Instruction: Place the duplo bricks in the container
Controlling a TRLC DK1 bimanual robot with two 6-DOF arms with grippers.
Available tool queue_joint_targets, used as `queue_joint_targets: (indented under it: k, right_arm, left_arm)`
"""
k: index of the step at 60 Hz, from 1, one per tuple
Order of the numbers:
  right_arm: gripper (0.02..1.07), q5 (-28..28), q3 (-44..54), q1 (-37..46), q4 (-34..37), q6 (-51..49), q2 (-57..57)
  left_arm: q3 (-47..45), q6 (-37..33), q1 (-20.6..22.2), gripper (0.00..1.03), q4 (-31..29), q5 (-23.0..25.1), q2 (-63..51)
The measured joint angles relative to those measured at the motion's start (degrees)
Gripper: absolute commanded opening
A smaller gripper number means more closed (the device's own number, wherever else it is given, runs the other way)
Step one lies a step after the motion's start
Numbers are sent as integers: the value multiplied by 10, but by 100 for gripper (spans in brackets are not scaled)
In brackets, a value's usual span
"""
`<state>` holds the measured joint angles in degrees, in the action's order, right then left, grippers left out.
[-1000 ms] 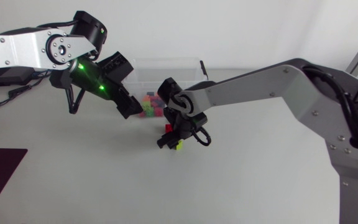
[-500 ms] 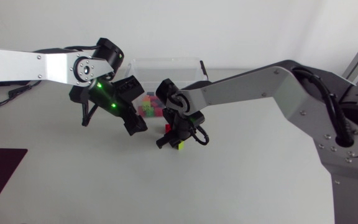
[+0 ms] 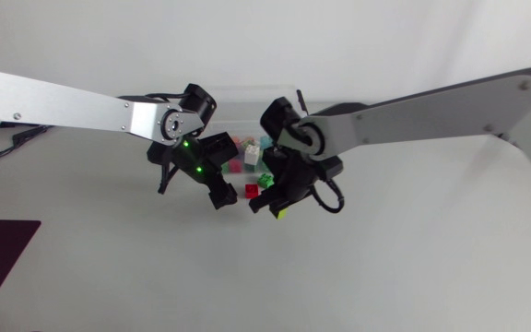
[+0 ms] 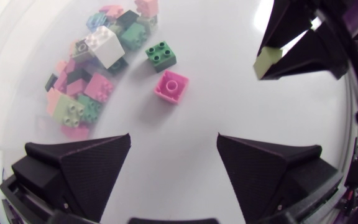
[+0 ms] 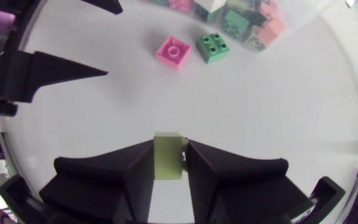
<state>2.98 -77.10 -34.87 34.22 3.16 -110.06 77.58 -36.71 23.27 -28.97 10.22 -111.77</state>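
Loose brick (image 4: 171, 86) just outside container (image 3: 242, 97)

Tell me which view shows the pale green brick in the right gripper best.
The right wrist view: the pale green brick is close, clamped between the fingers of the right gripper. The left wrist view shows it smaller and farther off. The head view shows only a small bit under the gripper.

This looks like a robotics lab test bench. A plain white counter (image 3: 404, 267) has two metal-linked robot arms, the left arm (image 3: 63, 100) and the right arm (image 3: 431, 115), working over toy duplo bricks (image 4: 82, 93) and a clear plastic container (image 3: 247, 93).
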Motion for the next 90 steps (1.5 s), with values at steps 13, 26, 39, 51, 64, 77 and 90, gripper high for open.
queue_joint_targets:
  k: [13,26,39,51,64,77,90]
  right_arm:
    - [31,36,61,73,-3,-8,121]
    - [31,66,89,132,-1,-21,200]
    - [31,84,125,161,1,-24,234]
    - [31,90,146,172,1,-31,257]
    - [31,92,146,174,1,-32,275]
    - [31,92,155,174,2,-32,282]
    - [31,92,155,174,2,-32,288]
  left_arm:
    - [14,10,12,96,13,0,-25]
    - [18,72,46,96,46,-37,-27]
    - [23,123,75,96,90,-86,-37]
    - [50,232,98,96,26,-137,-54]
    - [139,358,102,96,-71,-138,-85]
    - [208,458,103,96,-117,-151,-148]
    - [216,504,105,93,-121,-172,-182]
